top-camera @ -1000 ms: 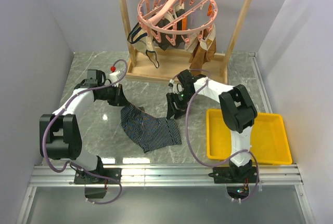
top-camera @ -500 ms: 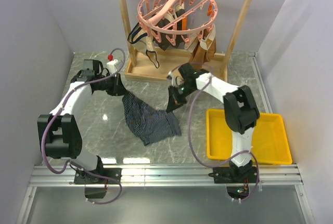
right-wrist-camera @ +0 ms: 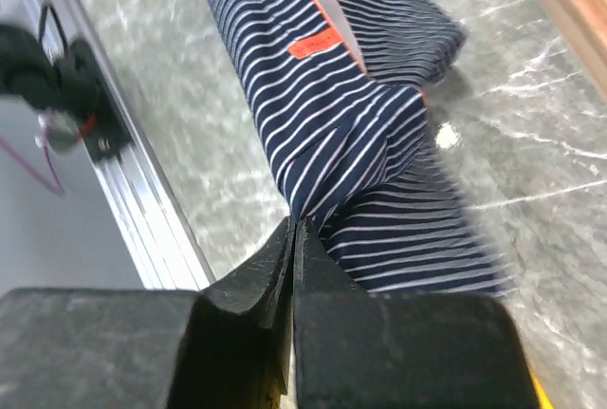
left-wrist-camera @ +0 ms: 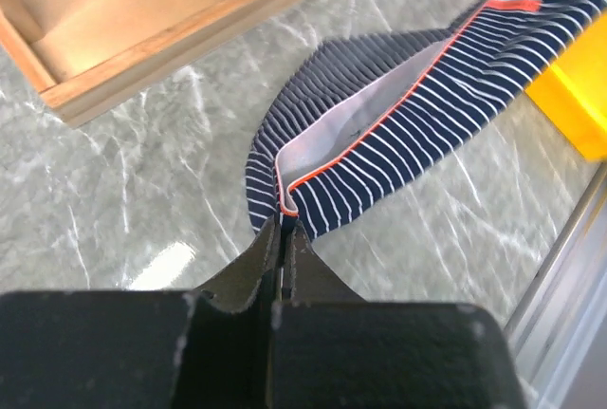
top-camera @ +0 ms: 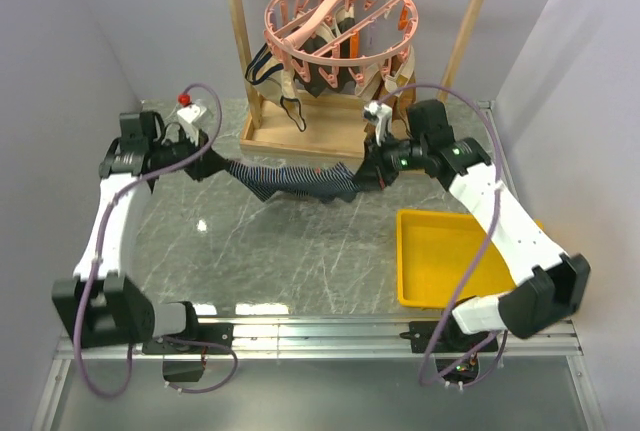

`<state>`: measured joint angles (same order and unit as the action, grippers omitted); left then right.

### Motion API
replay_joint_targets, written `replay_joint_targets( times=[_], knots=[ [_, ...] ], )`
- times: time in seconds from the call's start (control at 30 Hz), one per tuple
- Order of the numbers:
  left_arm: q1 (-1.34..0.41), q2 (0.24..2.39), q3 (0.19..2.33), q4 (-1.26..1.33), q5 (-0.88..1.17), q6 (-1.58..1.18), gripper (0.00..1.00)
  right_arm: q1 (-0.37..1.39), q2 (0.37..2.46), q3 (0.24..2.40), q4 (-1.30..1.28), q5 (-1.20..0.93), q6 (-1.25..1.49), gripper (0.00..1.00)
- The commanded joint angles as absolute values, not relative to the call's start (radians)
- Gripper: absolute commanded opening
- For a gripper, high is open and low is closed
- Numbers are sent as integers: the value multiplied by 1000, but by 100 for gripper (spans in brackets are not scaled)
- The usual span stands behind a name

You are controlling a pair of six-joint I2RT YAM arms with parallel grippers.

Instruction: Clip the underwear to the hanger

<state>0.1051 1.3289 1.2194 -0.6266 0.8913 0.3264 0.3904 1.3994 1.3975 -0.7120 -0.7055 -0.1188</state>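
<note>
Both arms reach forward and spread apart over the table. The left tool is closed on one end of the underwear, and the right tool is closed on the other end. The underwear is stretched between them, just before the wooden rack and below the hanger. Hanging garments hide some of its pegs.

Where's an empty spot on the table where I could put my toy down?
The biggest bare patch of marble table lies between the stretched underwear, the yellow tray and the near metal rail. The tray's visible floor looks bare too. It is crowded at the back, around the wooden rack and the hanger.
</note>
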Motion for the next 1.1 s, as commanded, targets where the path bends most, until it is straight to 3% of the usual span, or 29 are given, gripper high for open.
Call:
replay_joint_targets(
  times=[0.0, 0.23, 0.37, 0.6, 0.63, 0.73, 0.83, 0.93, 1.07],
  knots=[
    [104, 1134, 1161, -707, 974, 477, 1, 402, 1303, 1307, -684, -704, -231, 0],
    [94, 859, 1071, -833, 935, 555, 0, 532, 1137, 1212, -718, -686, -223, 0],
    [57, 920, 1046, -780, 815, 509, 1, 537, 1219, 1167, -622, -545, -155, 0],
    [-57, 1181, 1017, -454, 660, 330, 0, 520, 1420, 1170, -451, -299, -77, 1],
    [-64, 1210, 1009, -418, 631, 318, 21, 526, 1487, 1190, -462, -273, -74, 23],
    [-78, 1350, 1079, -446, 508, 321, 52, 528, 1656, 1305, -627, -189, -63, 44],
    [-69, 1381, 1094, -505, 427, 330, 59, 526, 1642, 1292, -652, -166, -77, 59],
    [-66, 1326, 1036, -541, 423, 360, 70, 538, 1615, 1293, -689, -216, -95, 56],
    [-66, 1322, 985, -610, 416, 348, 70, 600, 1677, 1331, -811, -273, -118, 47]
  ],
)
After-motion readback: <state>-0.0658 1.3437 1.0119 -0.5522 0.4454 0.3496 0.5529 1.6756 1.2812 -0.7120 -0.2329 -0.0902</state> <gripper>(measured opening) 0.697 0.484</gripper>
